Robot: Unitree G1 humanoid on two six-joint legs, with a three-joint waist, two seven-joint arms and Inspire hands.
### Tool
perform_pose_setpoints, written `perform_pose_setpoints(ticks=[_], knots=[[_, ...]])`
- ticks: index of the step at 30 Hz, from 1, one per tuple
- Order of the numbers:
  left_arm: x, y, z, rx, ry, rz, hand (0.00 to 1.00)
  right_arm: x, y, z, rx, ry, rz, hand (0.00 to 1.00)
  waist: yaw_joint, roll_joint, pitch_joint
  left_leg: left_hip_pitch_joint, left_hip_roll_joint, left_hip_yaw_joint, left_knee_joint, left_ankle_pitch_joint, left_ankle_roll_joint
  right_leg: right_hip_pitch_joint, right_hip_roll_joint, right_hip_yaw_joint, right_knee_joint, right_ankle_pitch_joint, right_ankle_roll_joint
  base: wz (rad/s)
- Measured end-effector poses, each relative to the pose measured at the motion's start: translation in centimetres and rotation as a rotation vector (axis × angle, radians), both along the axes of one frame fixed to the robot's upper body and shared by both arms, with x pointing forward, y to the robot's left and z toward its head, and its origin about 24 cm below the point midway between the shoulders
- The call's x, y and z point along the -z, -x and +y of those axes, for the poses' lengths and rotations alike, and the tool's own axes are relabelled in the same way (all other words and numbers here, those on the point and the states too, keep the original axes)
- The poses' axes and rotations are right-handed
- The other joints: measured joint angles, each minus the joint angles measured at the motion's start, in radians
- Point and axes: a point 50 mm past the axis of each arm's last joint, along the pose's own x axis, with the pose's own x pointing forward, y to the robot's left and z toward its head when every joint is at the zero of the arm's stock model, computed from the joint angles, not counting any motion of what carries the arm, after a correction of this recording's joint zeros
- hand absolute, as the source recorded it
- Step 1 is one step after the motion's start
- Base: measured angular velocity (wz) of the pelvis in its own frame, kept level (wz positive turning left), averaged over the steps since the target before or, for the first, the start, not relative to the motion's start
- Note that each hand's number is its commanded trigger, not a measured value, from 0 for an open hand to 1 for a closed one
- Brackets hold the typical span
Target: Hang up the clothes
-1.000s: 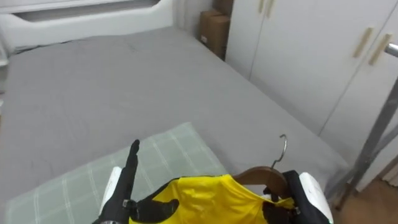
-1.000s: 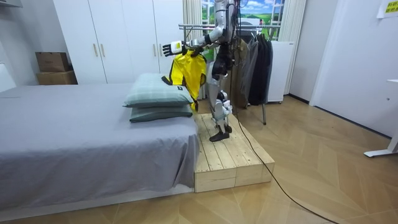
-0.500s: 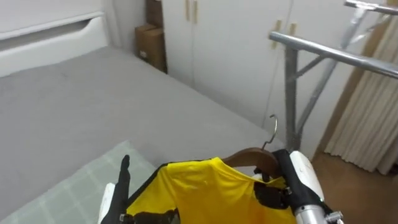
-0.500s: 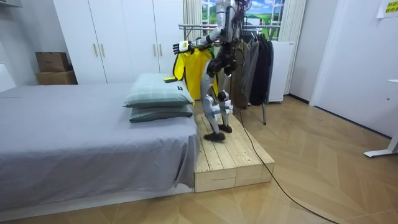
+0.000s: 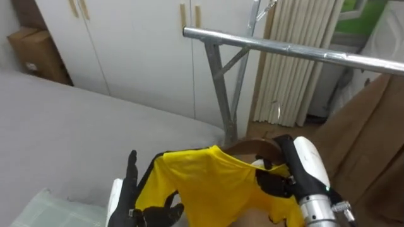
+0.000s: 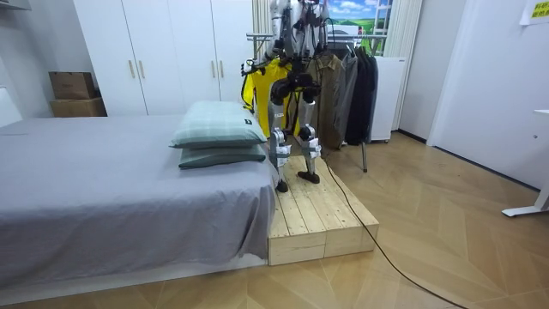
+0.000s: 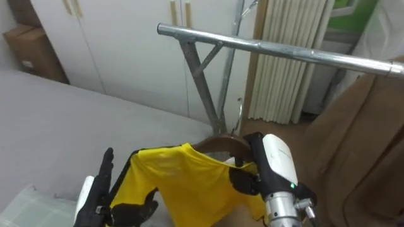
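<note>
Robot stands on wooden platform point(image 6: 317, 215) betw. bed and clothes rack, facing the rack.

Edges/clearance: rack rail point(image 5: 284, 49) runs across upper view. Its free end is toward robot's left, with a slanted brace below. A bare stretch of rail lies betw. that end and the brown garment point(image 5: 372, 145) hanging at right. Curtain point(image 5: 293, 82) is behind the rail. Bed point(image 5: 82, 126) edge is just beside the rack leg; pillow point(image 5: 31, 208) at lower left.

Task item: yellow shirt point(image 5: 202, 183) on wooden hanger point(image 5: 252, 149), held below the rail and apart from it; hook is not on the rail.

Right robot hand point(image 5: 273, 183): fingers clamped on hanger at the neck. Left robot hand point(image 5: 132, 192): fingers straight, spread against the shirt's shoulder.

Containers: wardrobe point(image 5: 126, 44) doors closed, cardboard box point(image 5: 31, 50) closed. Contents of both cannot be told.
</note>
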Motion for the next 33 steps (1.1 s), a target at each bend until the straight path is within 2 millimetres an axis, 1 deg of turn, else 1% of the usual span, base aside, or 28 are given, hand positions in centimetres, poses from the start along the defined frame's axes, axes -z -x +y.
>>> perform_pose_setpoints(ticks=[3,6,7,9,10,11,13,16,18,23,25,28,31,33], knots=[[0.0,0.1,1.0,-0.017,-0.022,0.002,0.0,0.8,1.5,-0.7,0.012,-0.005,0.047,1.0,-0.003,0.001,0.0006,0.017,-0.003,0.063,-0.005,-0.021,0.018,-0.009,-0.01,-0.006,-0.007,0.011,0.016,-0.64],[-0.1,0.1,1.0,-0.019,-0.024,0.0,0.0,0.8,2.1,-1.2,0.023,-0.005,0.058,1.0,-0.019,0.004,0.0006,0.019,-0.004,0.103,-0.006,-0.035,0.029,-0.023,-0.015,-0.008,-0.005,0.017,0.027,-0.47],[-0.1,0.1,0.9,-0.019,-0.021,0.0,0.0,0.8,2.3,-1.2,0.026,-0.005,0.06,1.0,-0.022,0.004,0.0006,0.023,-0.005,0.107,-0.009,-0.037,0.031,-0.024,-0.015,-0.007,-0.005,0.018,0.028,-0.39],[0.0,0.1,0.7,-0.018,-0.011,0.001,0.0,0.5,2.9,-1.2,0.029,-0.005,0.052,1.0,-0.026,0.003,0.0003,0.049,-0.008,0.13,-0.041,-0.039,0.035,-0.023,-0.015,-0.011,-0.006,0.021,0.033,-0.39],[0.0,0.1,0.7,-0.017,-0.011,0.0,0.0,0.3,2.9,-1.2,0.028,-0.006,0.046,1.0,-0.032,0.003,0.0003,0.05,-0.009,0.13,-0.044,-0.039,0.035,-0.023,-0.016,-0.016,-0.007,0.022,0.034,-0.25],[-0.1,0.1,0.7,-0.015,-0.012,-0.002,0.0,0.1,2.8,-1.2,0.026,-0.006,0.036,1.0,-0.049,0.002,0.0004,0.055,-0.011,0.132,-0.051,-0.039,0.036,-0.024,-0.018,-0.025,-0.007,0.024,0.035,-0.12],[0.0,0.1,0.6,-0.011,-0.013,-0.002,0.0,-0.2,2.9,-1.2,0.024,-0.006,0.025,1.0,-0.057,-0.002,-0.0008,0.065,-0.011,0.137,-0.058,-0.039,0.036,-0.023,-0.017,-0.03,-0.007,0.024,0.034,-0.16],[0.0,0.1,0.3,0.011,-0.015,-0.001,0.0,-0.5,2.8,-1.3,0.022,-0.001,0.014,1.0,-0.057,-0.007,-0.0017,0.078,-0.009,0.143,-0.069,-0.038,0.036,-0.023,-0.018,-0.059,-0.008,0.026,0.031,-0.18],[-0.1,0.1,0.1,0.018,-0.014,-0.003,0.0,-0.5,2.8,-1.3,0.023,-0.001,0.013,1.0,-0.057,-0.014,-0.0055,0.08,-0.008,0.142,-0.069,-0.038,0.036,-0.018,-0.016,-0.058,-0.023,0.029,0.027,-0.12],[-0.1,0.1,0.0,0.025,-0.015,-0.004,0.0,-0.5,2.8,-1.4,0.028,-0.013,0.014,1.0,-0.053,-0.029,-0.007,0.086,-0.007,0.139,-0.069,-0.037,0.033,-0.011,-0.016,-0.06,-0.024,0.03,0.026,-0.01],[-0.2,0.0,0.0,0.027,-0.018,-0.005,0.0,-0.4,2.9,-1.4,0.029,-0.015,0.015,1.0,-0.051,-0.032,-0.0076,0.091,-0.007,0.13,-0.069,-0.037,0.033,0.0,-0.017,-0.065,-0.033,0.031,0.026,0.06],[-0.3,0.0,0.1,0.03,-0.018,-0.013,0.0,-0.5,2.9,-1.3,0.029,-0.017,0.013,1.0,-0.05,-0.035,-0.0081,0.097,-0.007,0.117,-0.074,-0.037,0.033,0.014,-0.02,-0.084,-0.055,0.036,0.026,0.12],[-0.6,-0.1,0.2,0.049,-0.022,-0.02,0.0,-0.9,2.8,-1.3,0.025,-0.019,-0.003,1.0,-0.027,-0.035,-0.008,0.096,-0.006,0.115,-0.075,-0.037,0.033,0.014,-0.02,-0.09,-0.057,0.037,0.026,0.03],[-0.6,-0.1,0.1,0.062,-0.02,-0.018,0.0,-1.1,2.7,-1.2,0.024,-0.029,-0.011,1.0,-0.005,-0.034,-0.0081,0.097,-0.003,0.116,-0.076,-0.037,0.033,0.016,-0.021,-0.12,-0.058,0.04,0.022,0.0]])
